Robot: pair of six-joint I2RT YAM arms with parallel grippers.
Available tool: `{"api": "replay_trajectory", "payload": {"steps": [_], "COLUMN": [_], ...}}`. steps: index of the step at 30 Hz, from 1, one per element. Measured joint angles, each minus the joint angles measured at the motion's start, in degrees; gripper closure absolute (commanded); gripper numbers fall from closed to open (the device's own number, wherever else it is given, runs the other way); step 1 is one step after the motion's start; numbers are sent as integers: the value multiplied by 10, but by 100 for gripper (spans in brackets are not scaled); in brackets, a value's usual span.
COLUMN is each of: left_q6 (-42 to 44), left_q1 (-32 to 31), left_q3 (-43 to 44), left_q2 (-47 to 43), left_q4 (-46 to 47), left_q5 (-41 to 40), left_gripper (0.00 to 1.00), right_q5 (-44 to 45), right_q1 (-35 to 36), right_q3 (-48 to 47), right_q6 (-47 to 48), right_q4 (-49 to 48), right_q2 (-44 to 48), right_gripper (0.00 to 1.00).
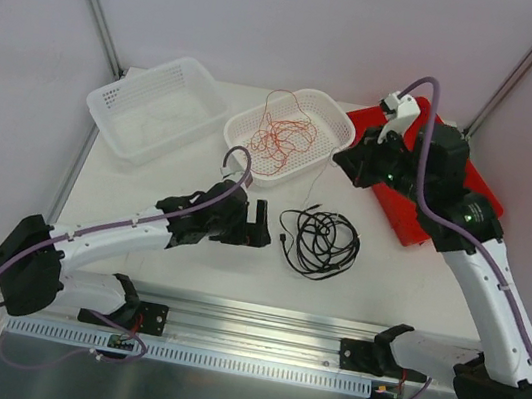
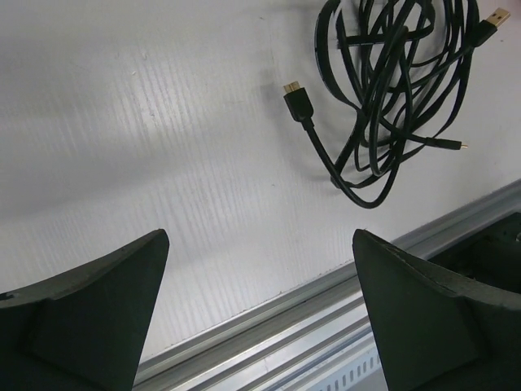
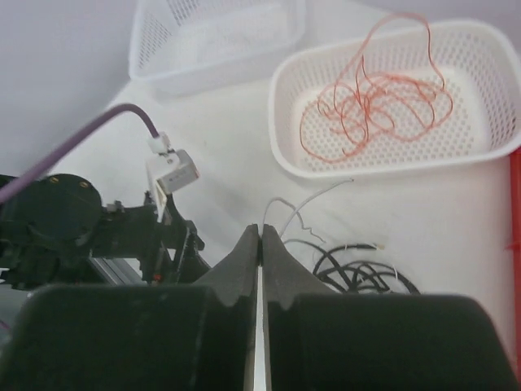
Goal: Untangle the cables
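The black cables (image 1: 320, 241) are lying in a loose coil on the table (image 1: 146, 191), and that coil is looking like the trouble spot. Its loops are crossing over one another, so a pull on a single strand could be cinching them into a knot, or dragging the whole bundle toward the rail (image 1: 257, 320). A plug (image 2: 297, 98) is sticking out on the near side and could be snagging inside a loop. A thin pale wire (image 3: 330, 194) is running from near the right gripper (image 3: 260, 230) toward the coil. The jaws there are pressed together, but I cannot tell whether the wire is pinched between them; if it is, lifting could be tugging the coil along.

The red cables (image 3: 374, 106) are sitting apart in the basket (image 3: 277, 94), thin, springy and loosely looped, one arc poking above the rim.

The left gripper (image 2: 259, 236) is hovering spread wide over bare table, beside the coil, holding nothing.
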State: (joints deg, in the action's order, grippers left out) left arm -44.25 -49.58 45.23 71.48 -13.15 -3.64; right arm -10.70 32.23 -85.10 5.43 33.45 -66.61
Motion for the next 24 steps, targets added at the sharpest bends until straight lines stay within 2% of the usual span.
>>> {"api": "replay_trajectory", "payload": {"steps": [7, 13, 19, 24], "left_q6": [4, 32, 81, 121], "left_q1": [0, 0, 0, 0], "left_q3": [-12, -15, -15, -21], "left_q2": [-55, -97, -132, -145], "left_q4": [-1, 0, 9, 58], "left_q5": [-15, -23, -27, -5], "left_gripper": [3, 1, 2, 2], "right_q5": [-39, -65, -79, -98], "right_q1": [1, 1, 2, 2], "right_q3": [-122, -166, -170, -122], "right_q6": [-2, -11, -31, -67], "right_q4": [3, -37, -96, -139], "right_q2": [6, 17, 37, 60], "right_gripper": [99, 99, 99, 99]}}
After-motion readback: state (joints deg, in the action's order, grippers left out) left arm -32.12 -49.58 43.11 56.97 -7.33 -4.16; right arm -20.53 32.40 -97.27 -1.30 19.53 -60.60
